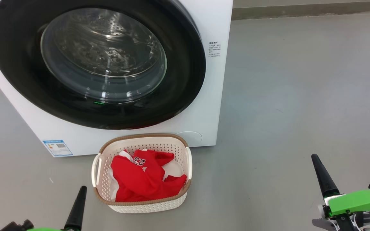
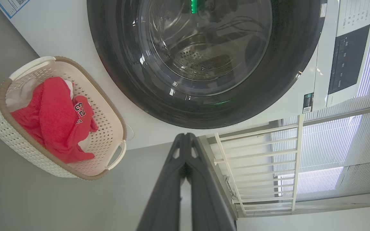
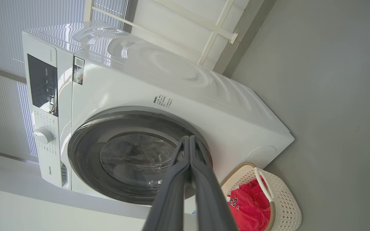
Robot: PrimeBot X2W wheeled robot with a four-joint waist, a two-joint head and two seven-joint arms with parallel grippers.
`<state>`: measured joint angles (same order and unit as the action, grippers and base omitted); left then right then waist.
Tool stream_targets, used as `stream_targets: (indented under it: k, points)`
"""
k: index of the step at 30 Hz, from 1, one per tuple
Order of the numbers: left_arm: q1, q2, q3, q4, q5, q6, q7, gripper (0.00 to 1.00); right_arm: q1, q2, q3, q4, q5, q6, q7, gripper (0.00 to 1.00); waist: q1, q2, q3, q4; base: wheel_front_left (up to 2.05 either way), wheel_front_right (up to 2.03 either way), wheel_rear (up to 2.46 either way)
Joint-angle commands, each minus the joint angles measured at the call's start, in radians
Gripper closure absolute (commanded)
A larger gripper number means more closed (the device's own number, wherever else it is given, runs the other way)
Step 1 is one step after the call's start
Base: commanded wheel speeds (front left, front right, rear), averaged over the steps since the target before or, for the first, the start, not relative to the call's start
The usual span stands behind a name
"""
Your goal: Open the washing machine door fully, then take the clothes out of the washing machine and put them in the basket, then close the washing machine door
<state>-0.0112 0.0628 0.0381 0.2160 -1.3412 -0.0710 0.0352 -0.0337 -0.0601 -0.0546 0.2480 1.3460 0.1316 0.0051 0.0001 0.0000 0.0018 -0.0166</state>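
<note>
Saw washing machine door (image 1: 98, 64) pressed flush against washing machine (image 1: 209, 106), so closing judged done. Saw clothes (image 1: 140, 179) heaped in basket (image 1: 141, 136) just near of it, within easy drop. Saw left gripper (image 2: 185, 136) and right gripper (image 3: 189, 138) pinched closed, empty, parked low either side.

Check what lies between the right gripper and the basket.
In the head view, the stretch from the right gripper to the basket is bare grey floor; nothing stands in it.
</note>
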Motion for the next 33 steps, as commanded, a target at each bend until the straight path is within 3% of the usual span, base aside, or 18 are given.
stream_targets:
  k: [1, 24, 33]
  points:
    - [-0.055, 0.007, 0.034, -0.017, -0.023, -0.016, 0.006, 1.0, -0.053, -0.016, 0.009, -0.022, 0.028, 0.0, 0.008, 1.0, 0.0, 0.0, 0.0, 0.001, 0.0, 0.0, 0.0]
    - [-0.096, -0.005, 0.065, 0.029, -0.276, -0.06, 0.07, 1.0, -0.071, -0.015, -0.024, -0.005, 0.292, -0.001, 0.08, 1.0, 0.0, 0.0, 0.001, 0.017, 0.0, 0.0, 0.0]
    - [-0.096, -0.006, 0.067, 0.029, -0.275, -0.06, 0.071, 1.0, -0.071, -0.013, -0.028, -0.005, 0.289, -0.001, 0.083, 1.0, 0.0, 0.0, 0.001, 0.017, 0.0, 0.0, 0.0]
